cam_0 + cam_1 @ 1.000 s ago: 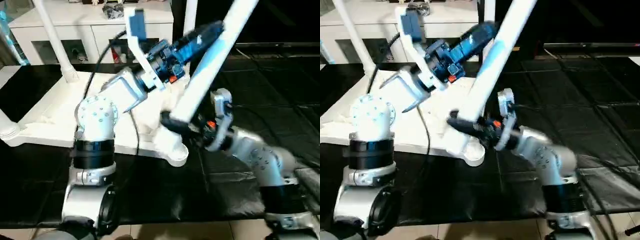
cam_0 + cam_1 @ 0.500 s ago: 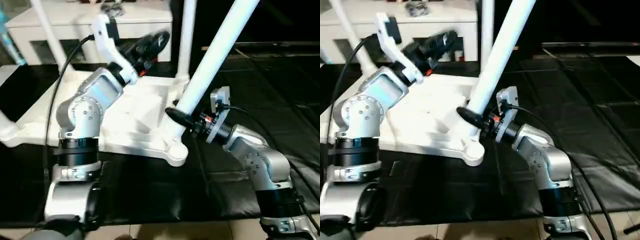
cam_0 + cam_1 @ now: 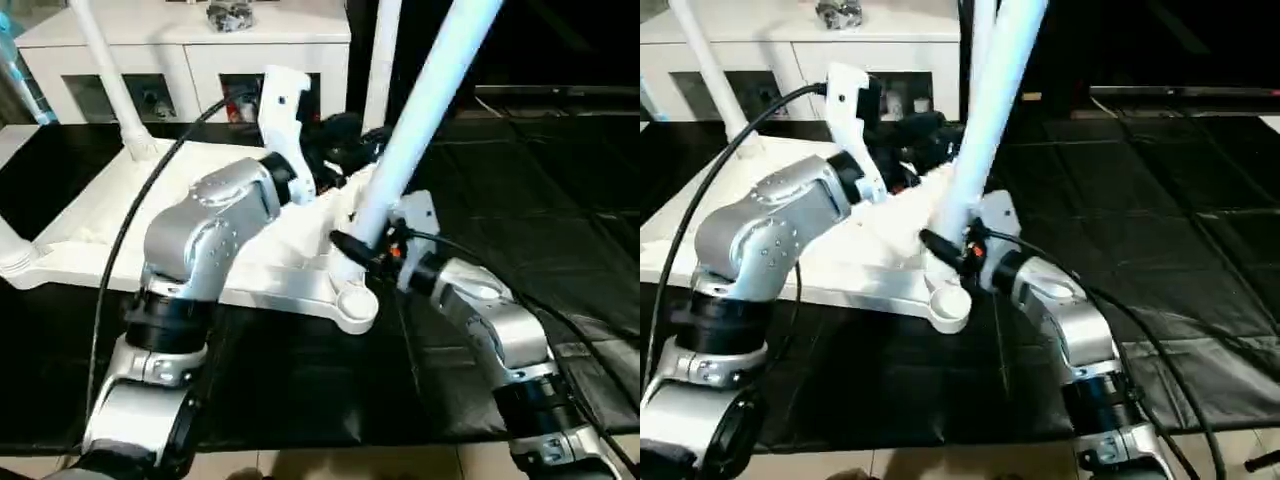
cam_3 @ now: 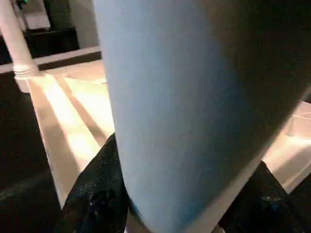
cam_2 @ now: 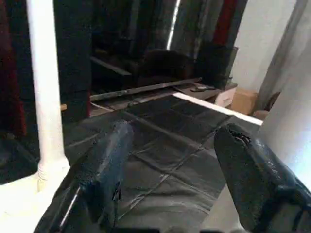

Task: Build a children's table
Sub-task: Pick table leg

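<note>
The table top (image 3: 120,230) lies upside down on the black mat (image 3: 520,200). One white leg (image 3: 415,120) leans toward one o'clock, steeper than a second ago. The right gripper (image 3: 352,247) still squeezes it low down. The left gripper (image 5: 170,179), open and empty, has come down close beside the leg.

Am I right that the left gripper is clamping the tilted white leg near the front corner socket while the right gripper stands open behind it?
Not quite: the arms are swapped. The right gripper clamps the tilted white leg just above the front corner socket, as the left eye view shows. The left gripper stands open and holds nothing, as the left wrist view shows.
</note>
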